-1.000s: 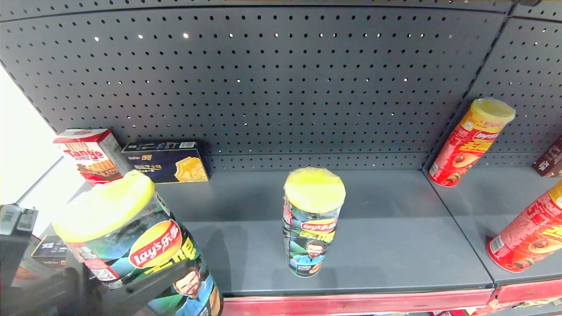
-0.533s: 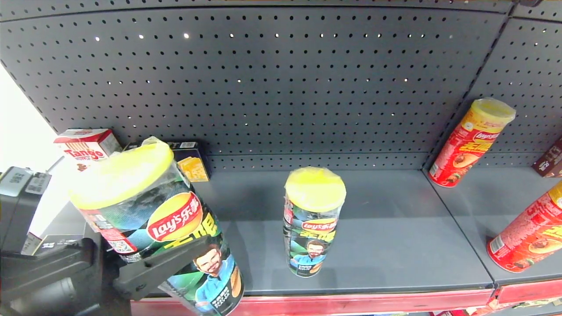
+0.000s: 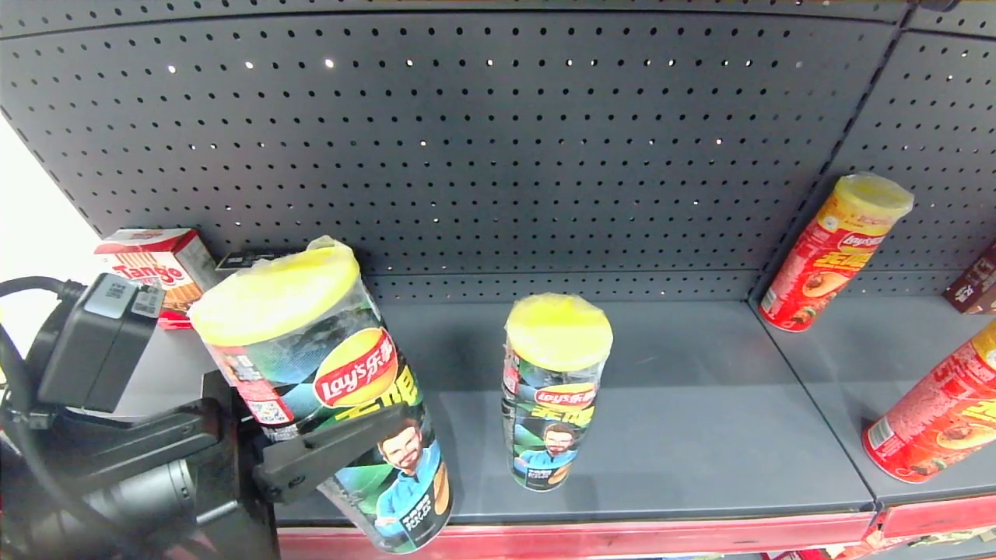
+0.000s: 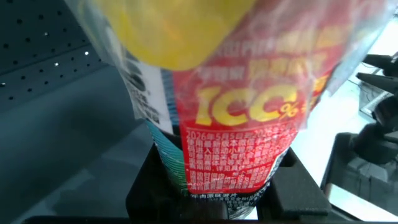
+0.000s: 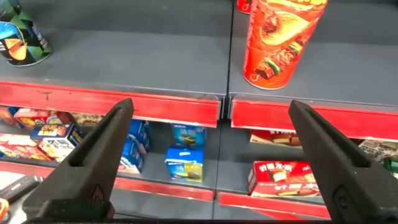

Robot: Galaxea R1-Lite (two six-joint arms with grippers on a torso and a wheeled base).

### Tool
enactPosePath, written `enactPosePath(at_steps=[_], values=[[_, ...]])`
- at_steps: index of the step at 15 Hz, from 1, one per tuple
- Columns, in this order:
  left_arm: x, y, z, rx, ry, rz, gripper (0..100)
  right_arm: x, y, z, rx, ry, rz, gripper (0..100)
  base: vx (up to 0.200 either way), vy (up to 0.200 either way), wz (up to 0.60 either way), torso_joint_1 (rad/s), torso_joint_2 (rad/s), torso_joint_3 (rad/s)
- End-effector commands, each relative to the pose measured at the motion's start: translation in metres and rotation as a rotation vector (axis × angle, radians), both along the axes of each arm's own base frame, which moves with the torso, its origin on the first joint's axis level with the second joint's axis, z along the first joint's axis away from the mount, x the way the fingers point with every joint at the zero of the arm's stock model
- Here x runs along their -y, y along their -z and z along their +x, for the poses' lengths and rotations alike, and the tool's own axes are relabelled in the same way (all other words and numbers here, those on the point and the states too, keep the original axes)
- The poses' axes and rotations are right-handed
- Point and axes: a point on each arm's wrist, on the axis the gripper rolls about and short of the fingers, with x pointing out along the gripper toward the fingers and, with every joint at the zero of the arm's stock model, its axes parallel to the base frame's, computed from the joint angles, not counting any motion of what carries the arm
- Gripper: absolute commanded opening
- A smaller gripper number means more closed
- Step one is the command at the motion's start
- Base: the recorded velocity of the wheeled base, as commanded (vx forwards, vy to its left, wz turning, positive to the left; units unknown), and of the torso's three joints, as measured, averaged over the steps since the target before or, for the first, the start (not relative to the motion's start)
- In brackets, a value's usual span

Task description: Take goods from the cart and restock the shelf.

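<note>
The shelf (image 3: 685, 404) was dark grey with a pegboard back (image 3: 498, 155). The left gripper (image 3: 311, 447) had the green chip can (image 3: 327, 373) pinched at the shelf's near left edge, long axis mostly upright, lid leaning left and far. The right gripper (image 5: 211, 158) had its fingers spread wide.

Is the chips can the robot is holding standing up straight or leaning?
Leaning. The held can in the left gripper tips its yellow lid leftward, unlike the upright can on the shelf.

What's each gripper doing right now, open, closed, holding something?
Left gripper: closed on the yellow-lidded chip can.
Right gripper: open, holding nothing.
</note>
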Motion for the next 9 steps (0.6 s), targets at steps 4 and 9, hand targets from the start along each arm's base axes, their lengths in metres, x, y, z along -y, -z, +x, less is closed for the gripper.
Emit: enactPosePath(at_steps=[4, 9], values=[[0.001, -0.012, 0.038, 0.010, -0.086, -0.005, 0, 0.000, 0.000, 0.000, 0.003, -0.005, 0.000, 100, 0.000, 0.000, 0.00, 0.000, 0.00, 0.000], [0.009, -0.032, 0.087, -0.020, -0.135, 0.022, 0, 0.000, 0.000, 0.000, 0.003, 0.001, -0.002, 100, 0.000, 0.000, 0.00, 0.000, 0.00, 0.000]])
